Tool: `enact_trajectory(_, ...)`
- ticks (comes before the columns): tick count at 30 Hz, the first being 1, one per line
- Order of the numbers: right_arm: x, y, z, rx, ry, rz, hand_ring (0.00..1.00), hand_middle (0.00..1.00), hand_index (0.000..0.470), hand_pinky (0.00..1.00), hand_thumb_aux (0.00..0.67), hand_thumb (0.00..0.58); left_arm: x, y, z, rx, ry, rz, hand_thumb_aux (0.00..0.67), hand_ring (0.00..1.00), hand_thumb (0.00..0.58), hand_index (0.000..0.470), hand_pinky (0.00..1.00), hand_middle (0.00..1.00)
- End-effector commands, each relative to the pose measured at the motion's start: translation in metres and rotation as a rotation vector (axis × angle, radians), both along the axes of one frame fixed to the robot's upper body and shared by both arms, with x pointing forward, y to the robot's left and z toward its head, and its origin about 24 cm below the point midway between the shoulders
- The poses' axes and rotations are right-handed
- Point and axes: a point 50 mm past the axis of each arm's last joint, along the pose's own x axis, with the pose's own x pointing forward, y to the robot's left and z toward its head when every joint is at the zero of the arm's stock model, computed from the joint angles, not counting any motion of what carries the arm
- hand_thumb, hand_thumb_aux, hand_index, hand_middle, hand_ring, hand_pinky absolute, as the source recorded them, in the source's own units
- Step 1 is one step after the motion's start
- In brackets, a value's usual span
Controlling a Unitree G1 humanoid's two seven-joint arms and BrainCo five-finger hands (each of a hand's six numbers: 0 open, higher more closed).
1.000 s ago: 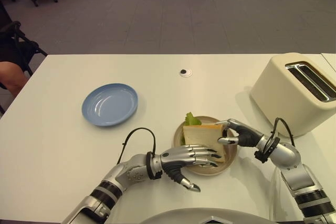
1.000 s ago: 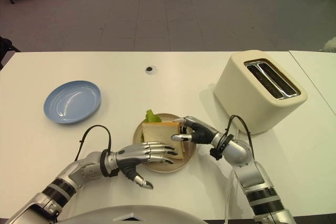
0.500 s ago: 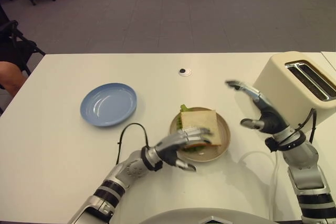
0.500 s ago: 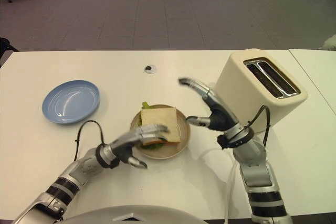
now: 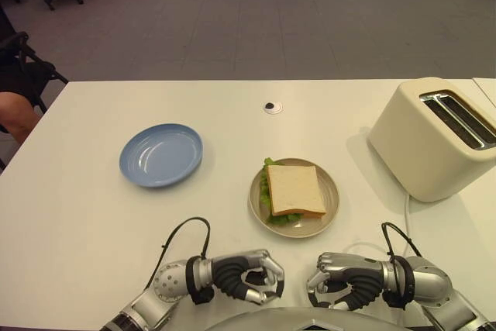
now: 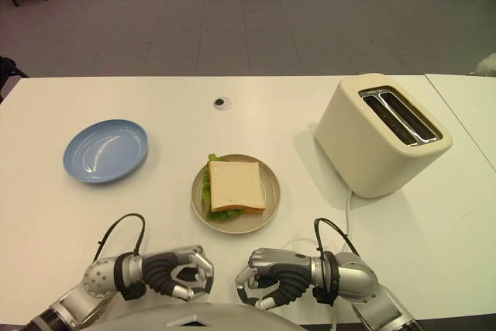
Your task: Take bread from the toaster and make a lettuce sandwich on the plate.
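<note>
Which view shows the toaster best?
The right eye view: the whole toaster sits in frame, with both slots showing. The left eye view cuts off its right side at the picture's edge.

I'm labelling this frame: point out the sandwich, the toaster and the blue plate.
sandwich [image 5: 294, 190], left eye view, middle of the top bread slice.
toaster [image 6: 364, 153], right eye view, cream side wall.
blue plate [image 5: 161, 154], left eye view, bare middle.

Our left hand [image 5: 244, 278] and right hand [image 5: 345, 279] sit side by side at the near edge of the desk [image 5: 77, 215], fingers curled, empty.
</note>
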Motion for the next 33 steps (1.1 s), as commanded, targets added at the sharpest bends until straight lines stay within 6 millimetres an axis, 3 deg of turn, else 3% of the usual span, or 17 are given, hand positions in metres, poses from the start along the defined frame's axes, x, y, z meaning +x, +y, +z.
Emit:
enact_trajectory(1, 0.033, 0.006, -0.012, -0.056, -0.113, -0.13, 1.0, 1.0, 0.47, 1.0, 0.67, 0.58, 0.028, -0.001, -0.027, 0.237, -0.092, 0.11, 0.67, 1.0, 0.58, 0.47, 1.0, 1.0)
enact_trajectory(5, 0.093, 0.002, -0.022, -0.094, -0.284, -0.513, 1.0, 1.0, 0.47, 1.0, 0.67, 0.58, 0.077, -0.011, -0.042, 0.365, -0.234, 0.373, 0.67, 1.0, 0.58, 0.47, 1.0, 1.0)
enact_trajectory(7, 0.112, -0.001, -0.026, -0.112, -0.347, -0.647, 1.0, 1.0, 0.47, 1.0, 0.67, 0.58, 0.099, -0.009, -0.045, 0.423, -0.307, 0.48, 0.67, 1.0, 0.58, 0.47, 1.0, 1.0)
enact_trajectory(12, 0.126, 0.007, -0.038, -0.088, -0.377, -0.767, 1.0, 1.0, 0.47, 1.0, 0.67, 0.58, 0.125, -0.003, -0.05, 0.447, -0.389, 0.679, 0.67, 1.0, 0.58, 0.47, 1.0, 1.0)
enact_trajectory(15, 0.12, 0.01, -0.037, 0.004, -0.346, -0.767, 1.0, 1.0, 0.47, 1.0, 0.67, 0.58, 0.125, 0.004, -0.039, 0.296, -0.446, 0.767, 0.67, 1.0, 0.58, 0.47, 1.0, 1.0)
enact_trajectory(16, 0.115, 0.011, -0.031, 0.066, -0.333, -0.749, 1.0, 1.0, 0.47, 1.0, 0.67, 0.58, 0.12, 0.006, -0.034, 0.213, -0.45, 0.777, 0.478, 0.82, 0.532, 0.335, 0.82, 0.82)
enact_trajectory(17, 0.11, 0.011, -0.025, 0.123, -0.325, -0.726, 0.91, 0.91, 0.457, 0.91, 0.652, 0.58, 0.114, 0.006, -0.028, 0.138, -0.458, 0.77, 0.294, 0.33, 0.398, 0.206, 0.33, 0.33)
enact_trajectory(18, 0.106, 0.01, -0.017, 0.179, -0.326, -0.705, 0.08, 0.08, 0.311, 0.08, 0.444, 0.514, 0.106, 0.006, -0.021, 0.054, -0.476, 0.735, 0.0, 0.0, 0.0, 0.0, 0.0, 0.0)
enact_trajectory(19, 0.103, 0.006, -0.006, 0.24, -0.334, -0.695, 0.0, 0.0, 0.05, 0.0, 0.071, 0.116, 0.095, 0.003, -0.011, -0.067, -0.474, 0.689, 0.0, 0.0, 0.0, 0.0, 0.0, 0.0)
enact_trajectory(20, 0.102, 0.002, 0.007, 0.302, -0.354, -0.686, 0.0, 0.0, 0.0, 0.0, 0.0, 0.0, 0.084, 0.001, 0.001, -0.173, -0.482, 0.635, 0.0, 0.0, 0.0, 0.0, 0.0, 0.0)
enact_trajectory(23, 0.1, -0.014, 0.046, 0.452, -0.417, -0.685, 0.0, 0.0, 0.0, 0.0, 0.0, 0.0, 0.064, -0.003, 0.029, -0.385, -0.454, 0.546, 0.0, 0.0, 0.0, 0.0, 0.0, 0.0)
enact_trajectory(26, 0.118, -0.031, 0.076, 0.602, -0.456, -0.815, 0.0, 0.0, 0.0, 0.0, 0.0, 0.0, 0.078, 0.006, 0.063, -0.601, -0.443, 0.646, 0.0, 0.0, 0.0, 0.0, 0.0, 0.0)
enact_trajectory(29, 0.146, -0.034, 0.07, 0.624, -0.459, -0.983, 0.0, 0.0, 0.0, 0.0, 0.0, 0.0, 0.119, 0.024, 0.072, -0.719, -0.399, 0.968, 0.0, 0.0, 0.0, 0.0, 0.0, 0.0)
enact_trajectory(33, 0.157, -0.015, 0.05, 0.644, -0.44, -1.073, 0.0, 0.0, 0.0, 0.0, 0.0, 0.0, 0.135, 0.01, 0.058, -0.673, -0.413, 1.096, 0.0, 0.0, 0.0, 0.0, 0.0, 0.0)
